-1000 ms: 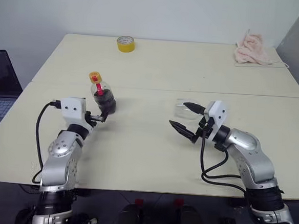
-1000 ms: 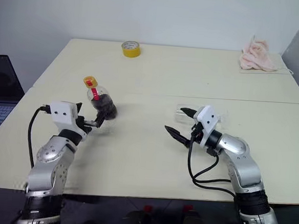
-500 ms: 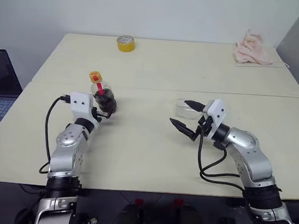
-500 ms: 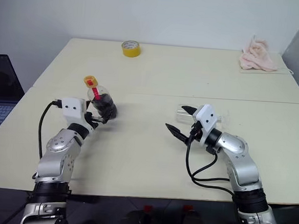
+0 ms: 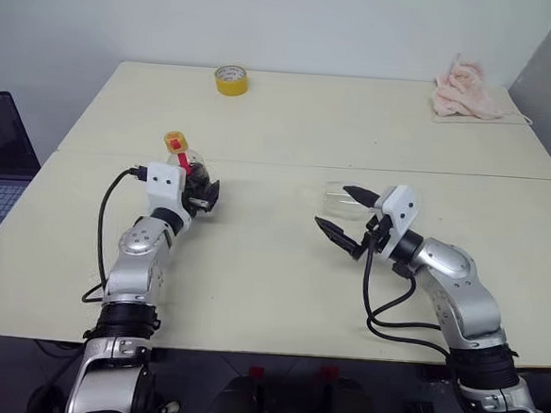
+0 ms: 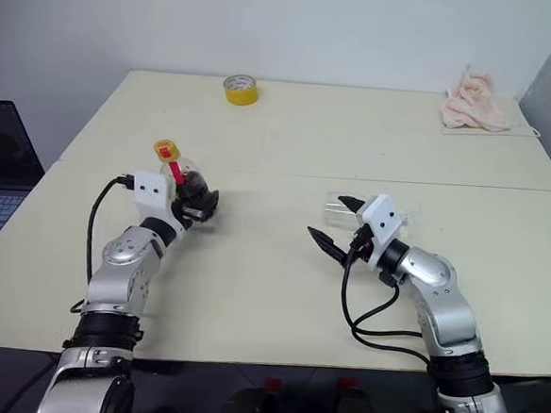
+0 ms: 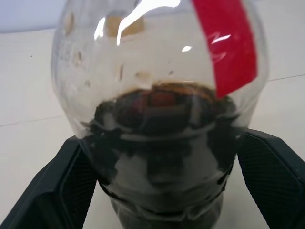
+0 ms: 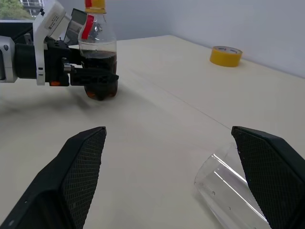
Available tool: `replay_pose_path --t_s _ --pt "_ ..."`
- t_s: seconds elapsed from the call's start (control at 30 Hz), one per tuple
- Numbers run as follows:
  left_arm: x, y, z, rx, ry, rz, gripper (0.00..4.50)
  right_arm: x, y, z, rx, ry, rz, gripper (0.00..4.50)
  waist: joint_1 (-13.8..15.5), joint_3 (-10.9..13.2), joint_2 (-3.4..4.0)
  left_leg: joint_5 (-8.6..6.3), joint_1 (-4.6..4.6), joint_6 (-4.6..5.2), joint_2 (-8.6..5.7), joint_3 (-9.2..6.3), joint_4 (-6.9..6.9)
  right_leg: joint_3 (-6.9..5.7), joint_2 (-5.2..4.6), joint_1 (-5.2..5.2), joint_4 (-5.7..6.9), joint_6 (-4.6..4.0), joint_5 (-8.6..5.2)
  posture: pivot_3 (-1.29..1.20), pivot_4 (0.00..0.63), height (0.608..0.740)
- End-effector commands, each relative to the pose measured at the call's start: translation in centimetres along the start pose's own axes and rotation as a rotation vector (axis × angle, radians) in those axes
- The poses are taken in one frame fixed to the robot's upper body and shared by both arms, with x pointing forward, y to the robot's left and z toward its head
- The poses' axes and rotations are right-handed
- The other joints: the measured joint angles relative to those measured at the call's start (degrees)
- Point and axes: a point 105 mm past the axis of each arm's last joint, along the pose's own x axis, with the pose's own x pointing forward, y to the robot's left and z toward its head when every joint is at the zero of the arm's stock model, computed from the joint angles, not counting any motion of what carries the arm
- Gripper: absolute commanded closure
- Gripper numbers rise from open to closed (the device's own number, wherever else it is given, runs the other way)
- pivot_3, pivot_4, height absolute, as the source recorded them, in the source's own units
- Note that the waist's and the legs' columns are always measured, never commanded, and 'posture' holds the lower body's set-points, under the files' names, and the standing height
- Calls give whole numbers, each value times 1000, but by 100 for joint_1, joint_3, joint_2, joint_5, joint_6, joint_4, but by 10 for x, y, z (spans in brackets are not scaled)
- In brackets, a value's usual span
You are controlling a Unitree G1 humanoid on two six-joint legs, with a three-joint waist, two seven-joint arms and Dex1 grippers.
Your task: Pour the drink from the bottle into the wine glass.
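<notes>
Reaching for the bottle (image 5: 194,176) with the left gripper (image 5: 203,195), fingers (image 7: 66,191) spread wide on either side of the lower body, not yet clamped. Standing upright on the left part of the table (image 5: 271,263), yellow cap still on. Best done, by the look of it, by closing squarely on the widest, dark-filled part, low enough that the round plastic does not squirt upward, and gently enough not to crush it. Keeping the bottle upright through the lift; cap to be dealt with before any pouring.

Holding the right gripper (image 5: 345,214) just in front of the glass (image 5: 337,199), fingers (image 8: 78,176) wide apart and empty. Lying on its side on the table, clear and empty, close beyond the right fingertips; stem and foot hard to make out. Needs to be stood up first, most likely, before anything goes in.

Carrying drink (image 7: 162,129) only in the lower half or so, dark brown, the upper bowl clear with a red label (image 7: 224,43) near the neck. Elsewhere: yellow tape roll (image 5: 231,80) and pink cloth (image 5: 463,89) at the far edge, well apart.
</notes>
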Motion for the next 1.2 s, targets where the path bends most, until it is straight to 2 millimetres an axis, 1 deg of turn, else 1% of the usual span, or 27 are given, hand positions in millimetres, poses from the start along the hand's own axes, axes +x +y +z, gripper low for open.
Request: replay_pose_path --t_s 0.03,0.47,0.67,0.83,0.97,1.07,1.1,1.2 --pt "2 4 12 42 -46 -6 34 -2 -1 14 -40 -41 -12 0 -2 0 0 0 0 0 0 0 0 0 0 0 0 0 0 0 150 740" --pt "5 7 16 53 -86 -8 34 0 0 15 -49 -36 -7 0 -3 0 0 0 0 0 0 0 1 0 0 -1 2 0 0 0 150 740" --pt "6 3 26 48 -127 -21 34 -1 1 11 -53 -22 -5 0 -4 0 0 0 0 0 0 -1 1 0 0 -1 2 0 0 0 150 740" --pt "9 2 22 41 -117 -22 34 -1 0 10 -52 -18 -6 0 -4 0 0 0 0 0 -1 -1 1 0 0 -1 2 0 0 0 150 740" --pt "12 0 24 33 -131 -30 34 -1 0 10 -52 -17 -5 0 -4 0 0 0 0 0 -1 0 1 -1 0 -1 3 0 0 0 150 740" --pt "14 0 25 36 -141 -32 641 -1 0 10 -53 -16 -5 0 -5 0 0 0 0 0 -1 -1 2 -1 0 -1 3 0 0 0 150 740" --pt "15 0 25 36 -144 -32 1019 -1 0 11 -54 -16 -6 0 -5 0 0 0 0 0 -1 -1 2 -1 0 -1 3 0 0 0 150 740" --pt "16 0 26 34 -146 -34 1764 -1 0 11 -57 -15 -6 0 -2 0 0 0 -1 0 -1 -1 3 -2 0 -1 3 0 0 0 150 740"
